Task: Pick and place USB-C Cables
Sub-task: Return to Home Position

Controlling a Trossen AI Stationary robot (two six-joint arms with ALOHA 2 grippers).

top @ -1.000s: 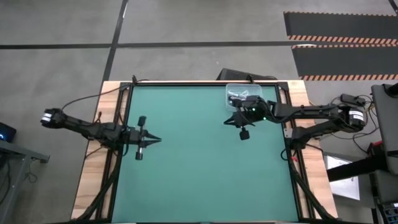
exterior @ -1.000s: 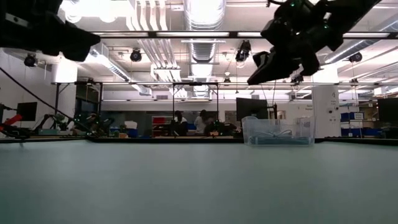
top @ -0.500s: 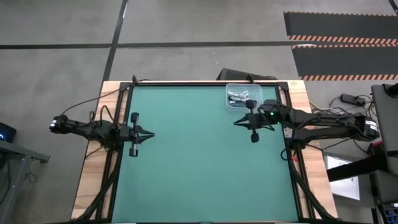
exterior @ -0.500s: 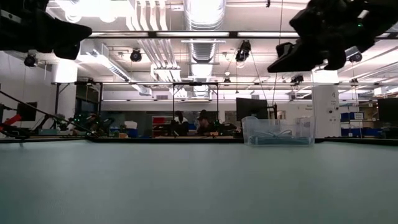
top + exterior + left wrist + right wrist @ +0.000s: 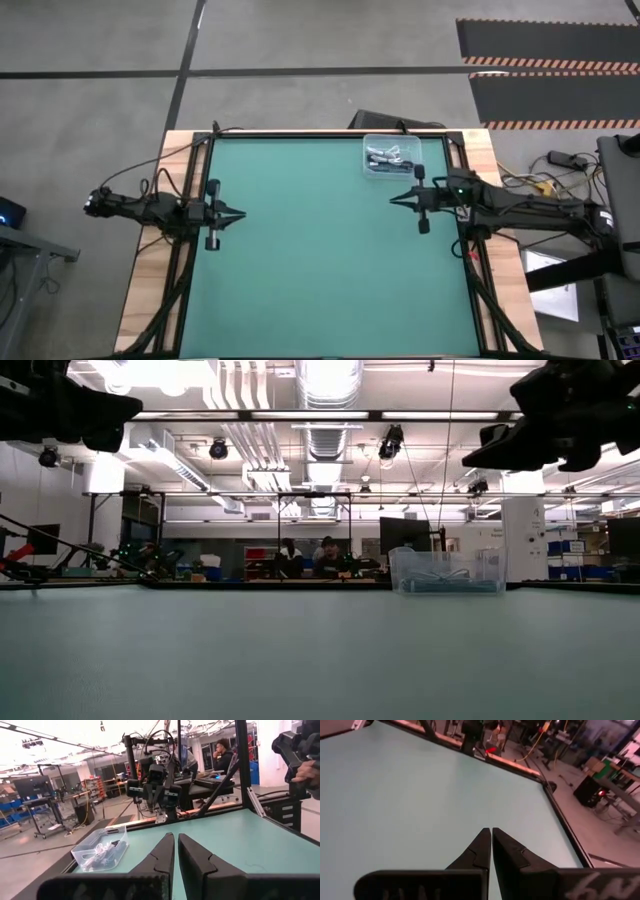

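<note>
A small clear box [image 5: 392,158] stands on the green table near its far right corner. It also shows in the low view as the box [image 5: 445,572] and in the left wrist view as the box [image 5: 100,852]. The USB-C cables [image 5: 383,156] lie bundled inside it; dark and pale pieces [image 5: 103,851] show through the wall. My right gripper [image 5: 393,199] hovers shut and empty just on the near side of the box, pointing toward the table's left. My left gripper [image 5: 240,213] is shut and empty at the left edge, pointing right.
Wooden borders and a black frame [image 5: 462,165] run along the table's sides. The broad middle of the green mat [image 5: 320,260] lies between the two arms. People [image 5: 325,555] sit at benches beyond the far edge, and a person's hand [image 5: 306,770] shows past the table.
My right gripper has drawn back from the box toward the table's right edge and risen, staying shut. My left gripper has pulled back toward the left edge. The box and cables have not moved.
</note>
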